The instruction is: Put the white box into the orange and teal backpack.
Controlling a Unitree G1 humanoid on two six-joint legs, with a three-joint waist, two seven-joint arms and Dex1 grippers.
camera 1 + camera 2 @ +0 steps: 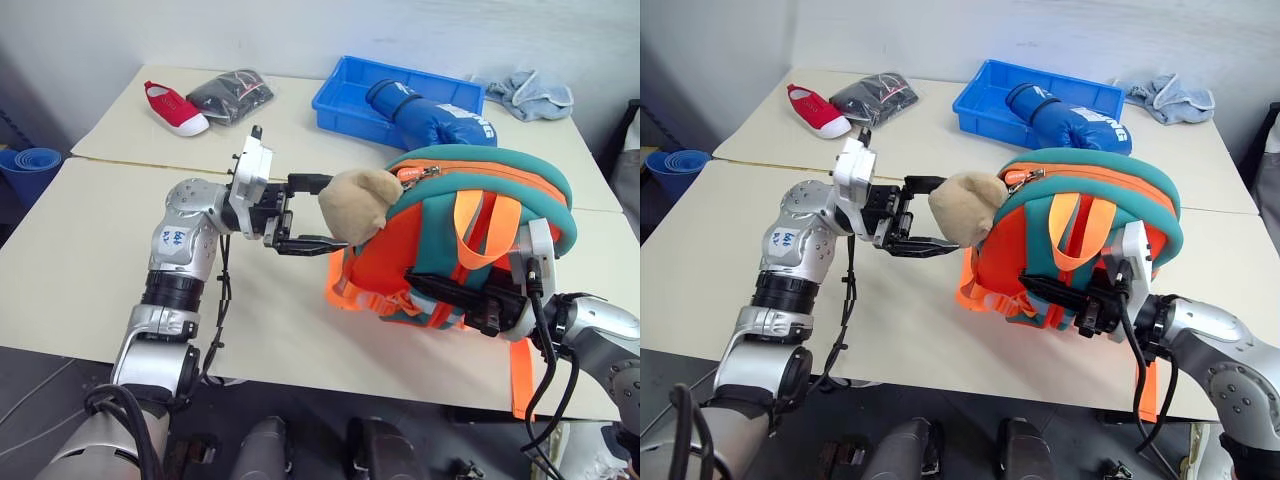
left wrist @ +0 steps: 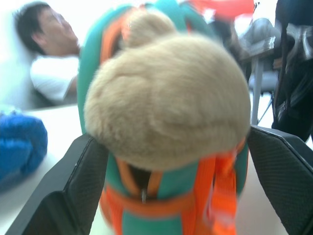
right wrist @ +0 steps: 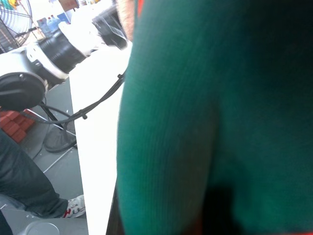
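The orange and teal backpack (image 1: 450,230) stands upright near the table's front edge, its top zip partly open. A tan plush bear (image 1: 360,205) hangs on its left side. My left gripper (image 1: 325,212) is level and points right. It is open, with its black fingers (image 2: 73,186) on either side of the bear (image 2: 166,98) and not pressing it. My right gripper (image 1: 445,290) is shut on the backpack's front lower edge, among the orange straps. In the right wrist view the backpack's teal fabric (image 3: 215,122) lies close against the camera. The white box is hidden or out of view.
At the back of the table a blue tray (image 1: 340,95) holds a blue boxing glove (image 1: 430,112). A red shoe (image 1: 175,108) and a dark packet (image 1: 230,95) lie back left. A pale blue cloth (image 1: 530,95) lies back right. A person (image 2: 49,54) sits beyond the table.
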